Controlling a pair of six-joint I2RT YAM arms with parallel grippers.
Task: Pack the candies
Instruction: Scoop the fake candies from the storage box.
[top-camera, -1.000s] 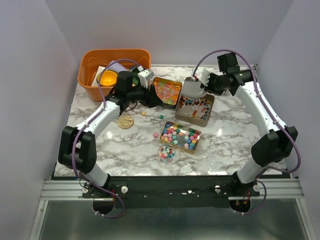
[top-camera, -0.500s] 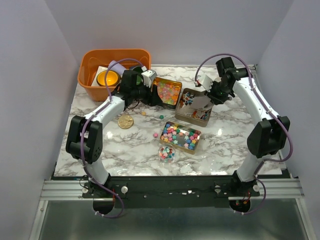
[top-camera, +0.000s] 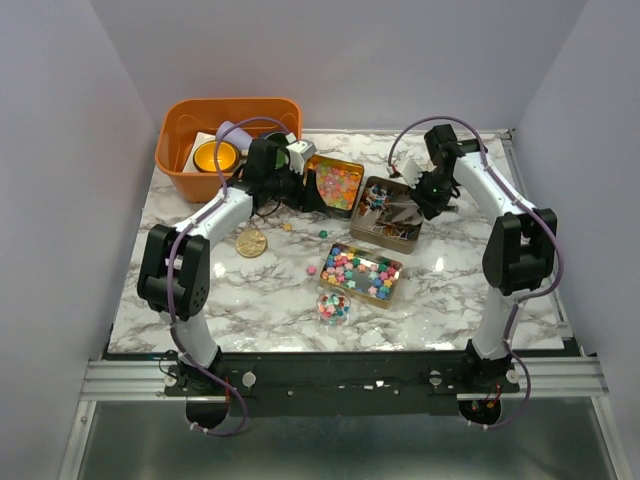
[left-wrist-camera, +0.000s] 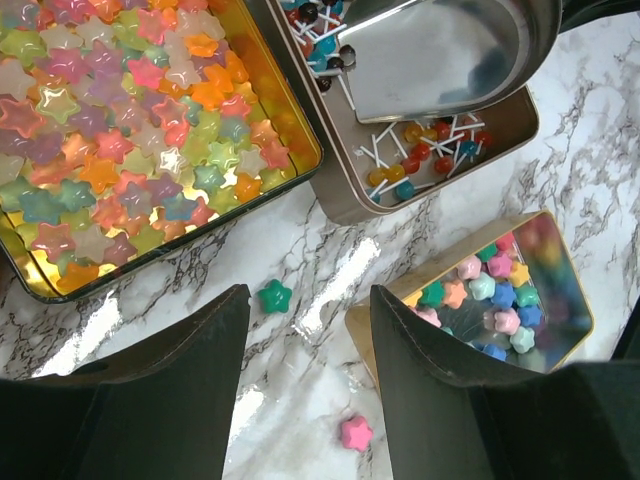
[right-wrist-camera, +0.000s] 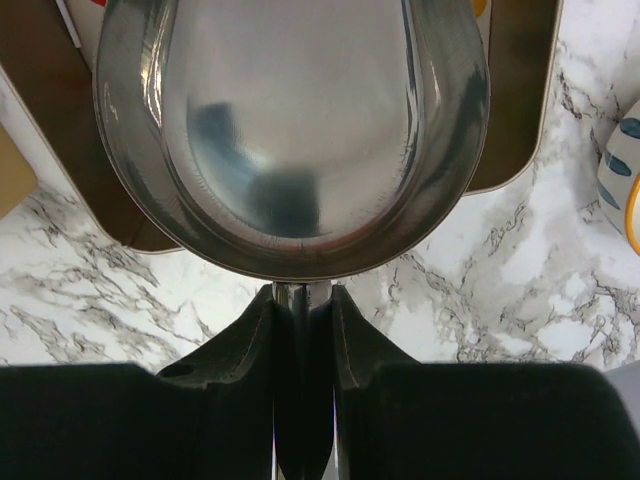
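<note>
Pastel star candies fill a gold tin (top-camera: 334, 185), also in the left wrist view (left-wrist-camera: 130, 130). Red, white and dark stick candies lie in a brown tin (top-camera: 392, 228). Bright candies fill a third tin (top-camera: 362, 273). My left gripper (top-camera: 305, 197) is open and empty, low over the table beside the pastel tin; a loose green star (left-wrist-camera: 273, 296) and a pink one (left-wrist-camera: 355, 433) lie between its fingers (left-wrist-camera: 310, 300). My right gripper (top-camera: 425, 190) is shut on the handle of a metal scoop (right-wrist-camera: 290, 130), which it holds over the brown tin (right-wrist-camera: 515, 100). The scoop's bowl looks empty.
An orange bin (top-camera: 228, 112) with cups stands at the back left. A gold round lid (top-camera: 251, 242) lies left of centre. A small round jar of candies (top-camera: 334, 306) sits near the front. Another loose candy (top-camera: 287, 226) lies on the marble.
My right arm has lowered the scoop over the brown tin. My left arm has shifted slightly toward the back.
</note>
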